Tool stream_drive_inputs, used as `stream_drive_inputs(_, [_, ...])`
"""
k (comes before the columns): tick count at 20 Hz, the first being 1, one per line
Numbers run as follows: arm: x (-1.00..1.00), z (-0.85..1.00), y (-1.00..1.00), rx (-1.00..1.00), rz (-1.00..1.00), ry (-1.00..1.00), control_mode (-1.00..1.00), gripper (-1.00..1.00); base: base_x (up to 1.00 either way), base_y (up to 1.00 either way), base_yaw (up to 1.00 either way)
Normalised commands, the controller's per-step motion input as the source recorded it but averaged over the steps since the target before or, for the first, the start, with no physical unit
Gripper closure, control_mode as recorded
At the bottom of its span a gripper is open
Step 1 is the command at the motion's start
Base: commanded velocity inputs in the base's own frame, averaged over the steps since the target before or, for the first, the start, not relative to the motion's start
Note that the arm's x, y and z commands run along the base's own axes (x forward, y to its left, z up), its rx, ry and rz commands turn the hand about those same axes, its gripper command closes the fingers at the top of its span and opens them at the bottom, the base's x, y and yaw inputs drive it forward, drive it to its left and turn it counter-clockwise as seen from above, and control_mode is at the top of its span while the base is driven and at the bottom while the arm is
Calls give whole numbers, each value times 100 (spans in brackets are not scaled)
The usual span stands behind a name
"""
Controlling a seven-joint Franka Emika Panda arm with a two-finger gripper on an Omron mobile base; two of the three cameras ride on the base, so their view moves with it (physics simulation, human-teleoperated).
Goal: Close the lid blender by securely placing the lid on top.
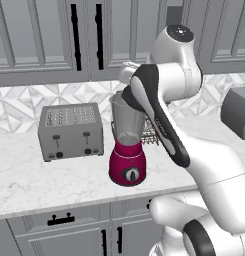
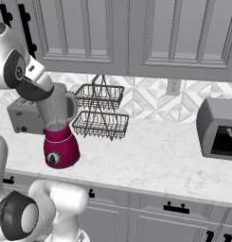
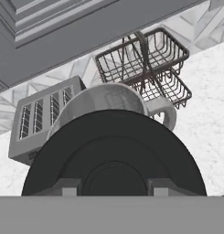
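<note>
The blender stands on the marble counter, with its magenta base (image 1: 127,165) and dark dial towards me and its clear grey jar (image 1: 126,120) upright. In the right base view the jar (image 2: 56,111) has its handle on the right. A round dark lid (image 3: 113,151) is held in my gripper (image 3: 114,189), which is shut on it. The lid hangs just over the jar's open rim (image 3: 104,93), low and close to it, and hides part of the mouth. In the left base view my arm's forearm covers the hand at the jar's top.
A boxy grey toaster (image 1: 70,131) stands left of the blender. A two-tier wire basket (image 2: 101,111) sits behind it on the right. A grey appliance (image 2: 219,127) is at the far right. Wall cabinets (image 2: 117,33) hang low overhead.
</note>
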Motion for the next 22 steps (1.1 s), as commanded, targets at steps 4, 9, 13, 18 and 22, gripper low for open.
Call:
stream_drive_inputs(4, [25, 0, 9, 0, 0, 0, -100, 100, 0, 0, 0])
stream_drive_inputs(9, [19, 0, 0, 0, 0, 0, -100, 100, 0, 0, 0])
stream_drive_inputs(13, [24, 0, 0, 0, 0, 0, -100, 100, 0, 0, 0])
stream_drive_inputs(18, [23, -3, 0, 0, 0, 0, -100, 100, 0, 0, 0])
stream_drive_inputs(22, [21, -7, 0, 0, 0, 0, -100, 100, 0, 0, 0])
